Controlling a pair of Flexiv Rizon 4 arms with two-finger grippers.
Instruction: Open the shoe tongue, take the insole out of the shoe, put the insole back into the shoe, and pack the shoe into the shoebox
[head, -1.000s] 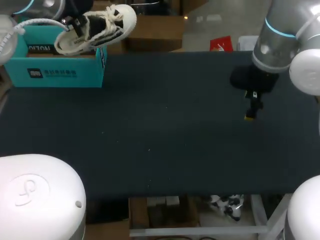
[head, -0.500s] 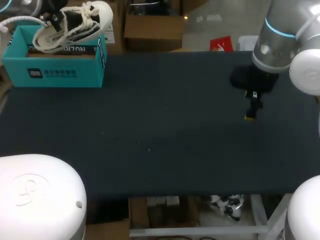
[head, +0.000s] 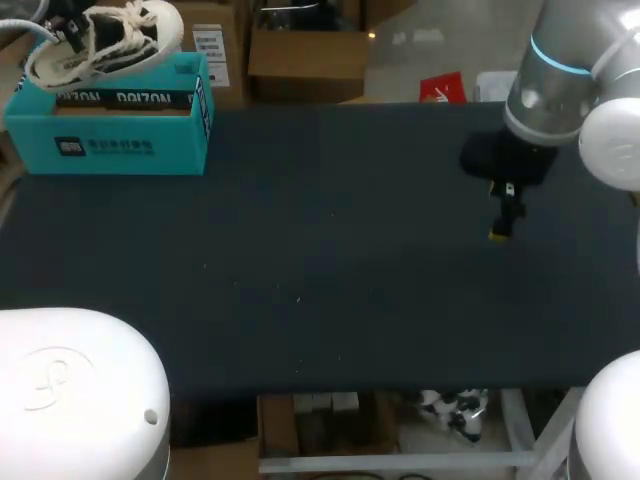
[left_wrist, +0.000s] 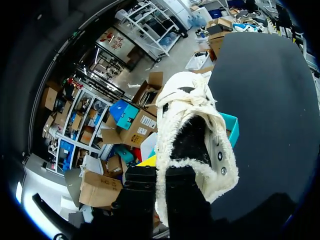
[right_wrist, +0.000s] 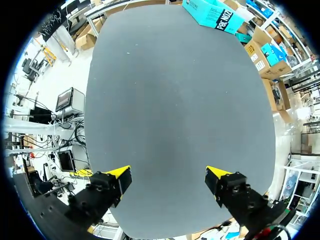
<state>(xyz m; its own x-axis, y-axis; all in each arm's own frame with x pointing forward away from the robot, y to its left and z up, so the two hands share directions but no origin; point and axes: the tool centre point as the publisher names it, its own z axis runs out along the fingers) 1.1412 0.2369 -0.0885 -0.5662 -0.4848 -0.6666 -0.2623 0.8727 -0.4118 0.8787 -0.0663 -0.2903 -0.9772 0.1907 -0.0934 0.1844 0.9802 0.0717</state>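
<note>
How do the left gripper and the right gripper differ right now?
The left gripper is shut on the shoe at its heel; the right gripper is open, fingers wide apart, empty. The left gripper is above the shoebox; the right gripper hangs over bare table. Neither touches the table.

- One shoe (head: 105, 42) (left_wrist: 192, 135): a low white sneaker with a fleecy cream collar, cream laces and a dark lining.
- One shoebox (head: 110, 135) (right_wrist: 215, 14): an open-topped teal cardboard box with white print on its side.
- One table (head: 330, 260) (right_wrist: 180, 100): a flat top covered in dark matte cloth.
- Two black two-finger grippers: the left gripper (left_wrist: 160, 187) and the right gripper (right_wrist: 169, 182) (head: 500, 225).
- Three bright yellow fingertips (right_wrist: 120, 175) show, two on the right gripper and one on the left one.
- Two white domed robot housings (head: 70, 390), one at each near corner in the head view.
</note>
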